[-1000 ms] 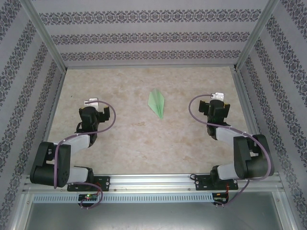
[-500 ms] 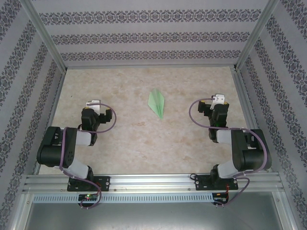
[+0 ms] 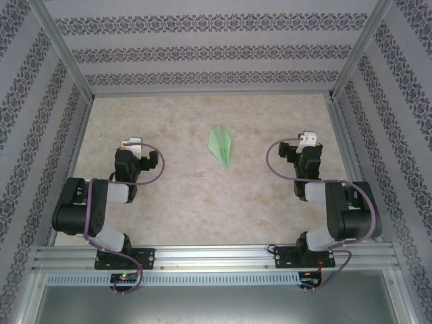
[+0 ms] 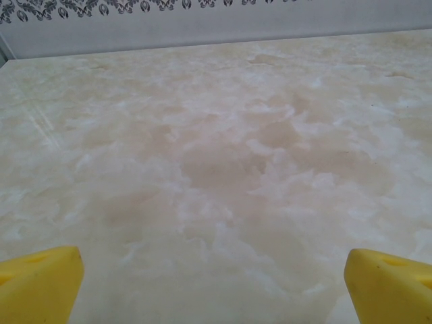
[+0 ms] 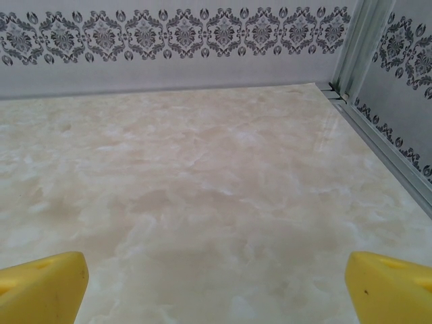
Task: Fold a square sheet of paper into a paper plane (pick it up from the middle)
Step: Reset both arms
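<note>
The square sheet of paper lies folded into a slim pale green paper plane [image 3: 221, 146] in the middle of the table, flat, its sharp tip pointing toward the near edge. My left gripper [image 3: 131, 143] hovers well to its left, and my right gripper [image 3: 308, 138] well to its right. Neither touches the paper. In the left wrist view the left gripper [image 4: 216, 287] is open, with yellow fingertips [image 4: 40, 283] far apart over bare table. The right gripper [image 5: 216, 287] is also open, with nothing between its yellow fingertips [image 5: 391, 287].
The beige marbled table [image 3: 202, 196] is fenced by patterned walls [image 3: 202, 50] at the back and sides, with aluminium posts [image 5: 351, 44] at the corners. A metal rail [image 3: 216, 256] carries the arm bases at the near edge.
Both arms have shifted slightly, their elbows still out to the outer sides of their bases. The grippers shifted only slightly and stayed open. The paper plane has not moved.
</note>
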Action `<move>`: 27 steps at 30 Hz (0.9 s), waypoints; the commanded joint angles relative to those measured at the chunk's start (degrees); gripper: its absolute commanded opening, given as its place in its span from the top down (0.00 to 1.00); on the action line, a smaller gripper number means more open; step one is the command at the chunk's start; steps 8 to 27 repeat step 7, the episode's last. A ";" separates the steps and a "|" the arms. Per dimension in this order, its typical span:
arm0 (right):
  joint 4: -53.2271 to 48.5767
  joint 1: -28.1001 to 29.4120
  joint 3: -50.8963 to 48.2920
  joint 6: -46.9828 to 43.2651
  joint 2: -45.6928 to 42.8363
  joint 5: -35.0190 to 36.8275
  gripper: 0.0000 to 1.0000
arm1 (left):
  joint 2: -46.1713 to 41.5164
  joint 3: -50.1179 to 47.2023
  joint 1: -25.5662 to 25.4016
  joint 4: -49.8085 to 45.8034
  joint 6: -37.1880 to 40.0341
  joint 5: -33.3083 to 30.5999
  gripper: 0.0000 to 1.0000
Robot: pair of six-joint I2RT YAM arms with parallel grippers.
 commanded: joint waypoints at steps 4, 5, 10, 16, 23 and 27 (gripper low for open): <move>2.28 -0.43 -0.31 0.14 0.18 -1.27 0.02 | 0.37 1.51 -0.61 0.74 1.33 0.73 0.00; 2.32 -0.50 -0.36 0.15 0.12 -1.27 0.02 | 0.34 1.50 -0.60 0.72 1.39 0.71 0.00; 3.03 -0.43 -0.84 0.03 -0.04 -1.49 0.02 | 0.28 1.33 -0.65 0.89 1.34 0.68 0.00; 3.03 -0.43 -0.84 0.03 -0.04 -1.49 0.02 | 0.28 1.33 -0.65 0.89 1.34 0.68 0.00; 3.03 -0.43 -0.84 0.03 -0.04 -1.49 0.02 | 0.28 1.33 -0.65 0.89 1.34 0.68 0.00; 3.03 -0.43 -0.84 0.03 -0.04 -1.49 0.02 | 0.28 1.33 -0.65 0.89 1.34 0.68 0.00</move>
